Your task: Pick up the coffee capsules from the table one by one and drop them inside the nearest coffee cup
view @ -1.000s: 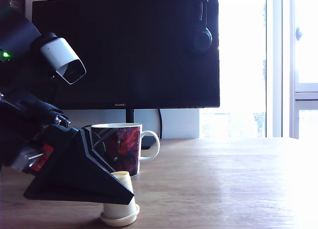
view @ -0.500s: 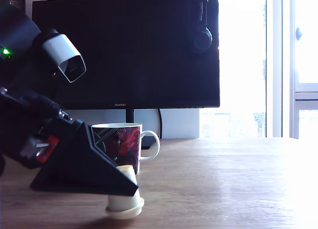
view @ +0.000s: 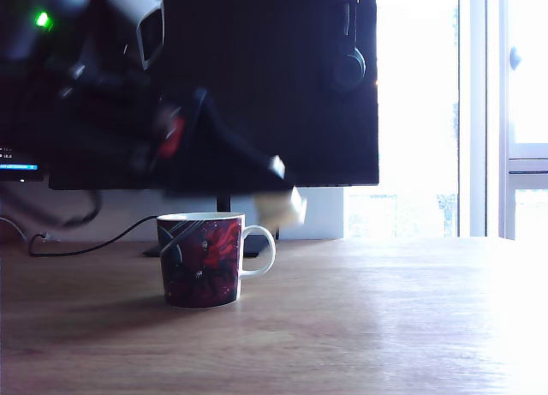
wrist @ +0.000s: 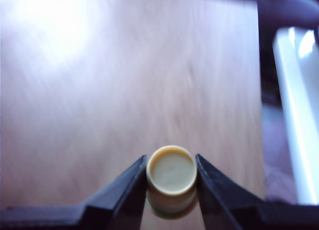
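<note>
Going from the exterior view's left, the arm [view: 128, 86] that a second ago crouched low beside the mug [view: 202, 260] is now raised well above it, blurred with motion in front of the dark monitor [view: 257, 86]. Its gripper [view: 282, 202] has come up and across, and sits above the mug, just past its handle side toward the exterior view's right. The capsule [view: 281, 211], which stood on the table [view: 385, 326] in front of the mug, is now off the wood and carried in the air. In the wrist view the two fingers [wrist: 124, 190] are clenched on the capsule [wrist: 171, 172] from either side, its round cream end facing the camera, bare table beneath.

So the pick looks done and the carry is under way. The capsule seems slightly beyond the mug's rim, so it probably needs bringing back over the opening before release.
</note>
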You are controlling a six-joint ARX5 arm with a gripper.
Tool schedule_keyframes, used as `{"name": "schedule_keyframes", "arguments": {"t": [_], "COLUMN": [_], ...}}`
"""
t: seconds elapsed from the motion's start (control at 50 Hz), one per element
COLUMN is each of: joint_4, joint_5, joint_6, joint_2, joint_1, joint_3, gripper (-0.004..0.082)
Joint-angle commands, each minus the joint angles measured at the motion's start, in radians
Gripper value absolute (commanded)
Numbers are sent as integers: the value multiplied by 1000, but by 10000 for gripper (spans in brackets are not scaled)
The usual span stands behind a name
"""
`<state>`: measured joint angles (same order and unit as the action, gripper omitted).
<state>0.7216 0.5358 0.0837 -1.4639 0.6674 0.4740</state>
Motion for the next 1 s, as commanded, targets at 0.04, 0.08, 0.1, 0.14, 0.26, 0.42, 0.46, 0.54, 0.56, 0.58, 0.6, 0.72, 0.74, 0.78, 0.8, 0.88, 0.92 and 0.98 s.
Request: {"name": "schedule_keyframes", "arguments": {"t": [0.04, 0.08, 0.1, 0.14, 0.26, 0.42, 0.46, 0.54, 0.56, 0.58, 0.6, 0.72, 0.74, 0.78, 0.8, 0.88, 0.92, 0.98], "joint_4": [13, 13, 12, 11, -32, -156, -193, -266, -291, -313, -330, -416, -428, -447, -454, -483, -493, -510], "joint_5": [-62, -81, -91, -106, -126, -127, -129, -148, -158, -166, -167, -229, -234, -248, -250, -259, -259, -257], "joint_6": [-15, -18, -21, -37, -82, -84, -84, -84, -84, -84, -84, -76, -76, -76, -76, -64, -60, -57], "joint_2": [-13, -13, -13, -13, -13, -13, -13, -13, -13, -13, -13, -13, -13, -13, -13, -13, -13, -13], "joint_1": [-39, -54, -63, -79, -122, -158, -162, -163, -163, -163, -163, -163, -163, -163, -163, -163, -163, -163], "joint_3": [34, 42, 46, 54, 81, 113, 122, 144, 151, 158, 164, 199, 205, 216, 219, 233, 236, 237], "gripper": [90, 90, 90, 90, 90, 90, 90, 91, 92, 92, 93, 93, 93, 93, 93, 93, 92, 92]}}
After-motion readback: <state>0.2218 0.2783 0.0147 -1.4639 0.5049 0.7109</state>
